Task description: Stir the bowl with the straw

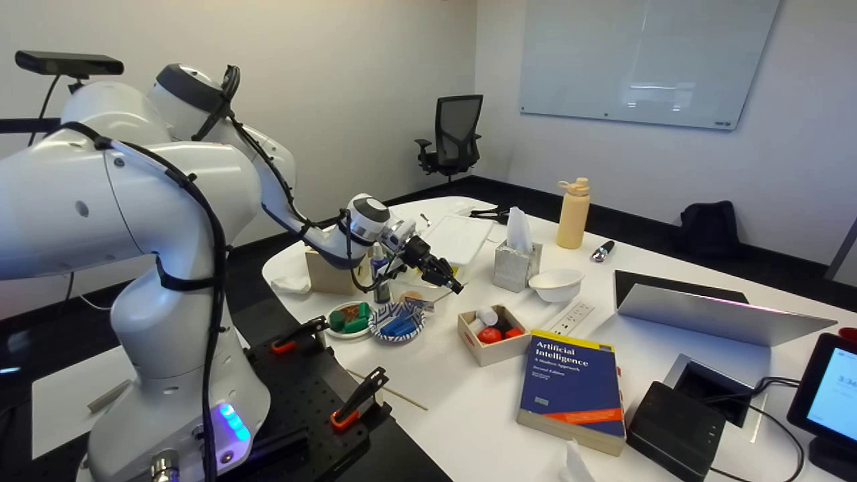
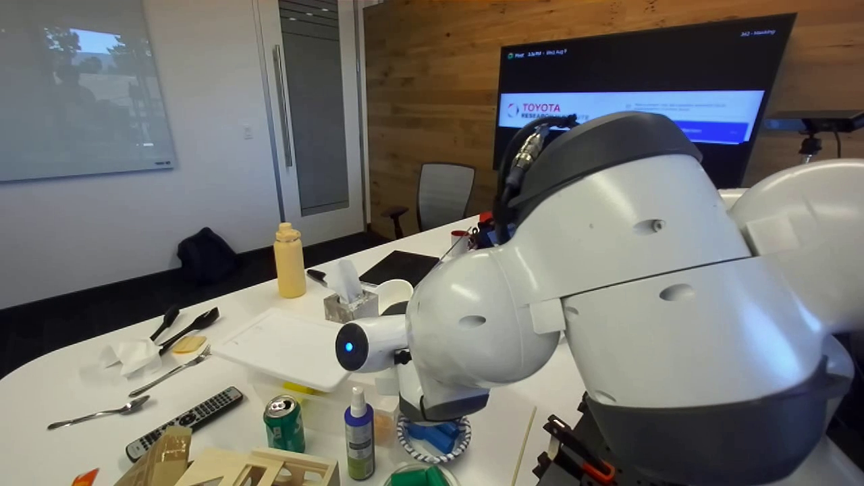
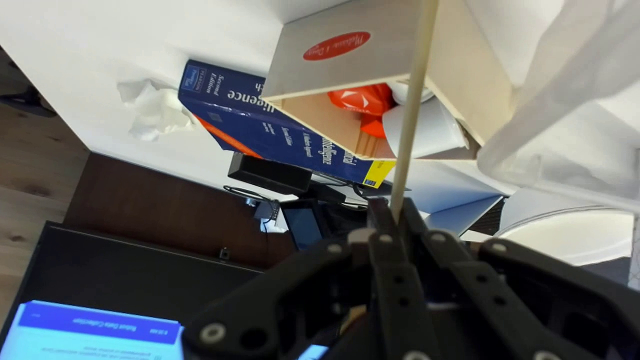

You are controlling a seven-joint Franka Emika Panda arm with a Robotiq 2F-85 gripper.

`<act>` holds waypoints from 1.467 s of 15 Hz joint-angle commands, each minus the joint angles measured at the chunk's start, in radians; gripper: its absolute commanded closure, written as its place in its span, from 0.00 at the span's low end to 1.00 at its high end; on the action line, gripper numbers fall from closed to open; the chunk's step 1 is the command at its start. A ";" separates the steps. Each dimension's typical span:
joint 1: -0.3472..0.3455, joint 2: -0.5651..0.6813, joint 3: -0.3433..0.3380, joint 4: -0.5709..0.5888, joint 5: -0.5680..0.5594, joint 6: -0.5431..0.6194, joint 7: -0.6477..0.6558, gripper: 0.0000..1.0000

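Note:
The bowl (image 1: 390, 310) is small and round, with a blue-and-white patterned rim and blue pieces inside. It also shows in an exterior view (image 2: 435, 460), partly beneath the arm, and is out of the wrist view. My gripper (image 1: 456, 286) is shut on a thin pale straw (image 3: 417, 75). In the wrist view the fingertips (image 3: 397, 212) pinch one end of it, and the rest runs to the top edge. The gripper is in the air above the table, beyond and to the side of the bowl, between it and the tissue box. The arm hides the gripper in an exterior view.
A wooden box (image 1: 492, 351) with red and white items stands near the bowl. A plate with green pieces (image 1: 348, 320), a spray bottle (image 2: 360, 439), a tissue box (image 1: 517, 264), a white bowl (image 1: 557, 286) and a blue book (image 1: 572, 381) are around. Another thin stick (image 1: 395, 390) lies on the table.

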 commanded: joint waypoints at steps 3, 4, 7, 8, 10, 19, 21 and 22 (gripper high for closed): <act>-0.054 -0.122 0.037 -0.028 -0.025 0.007 -0.034 0.98; -0.057 -0.129 0.041 -0.029 -0.030 -0.012 -0.038 0.98; -0.069 -0.151 0.054 -0.034 -0.044 -0.068 -0.055 0.98; -0.069 -0.152 0.056 -0.034 -0.050 -0.097 -0.059 0.98; -0.052 -0.148 0.061 -0.035 -0.071 -0.160 -0.035 0.98; -0.044 -0.106 0.039 0.000 -0.229 -0.272 0.096 0.98; -0.054 -0.114 0.050 0.004 -0.251 -0.263 0.119 0.98; -0.055 -0.115 0.053 0.006 -0.260 -0.256 0.130 0.98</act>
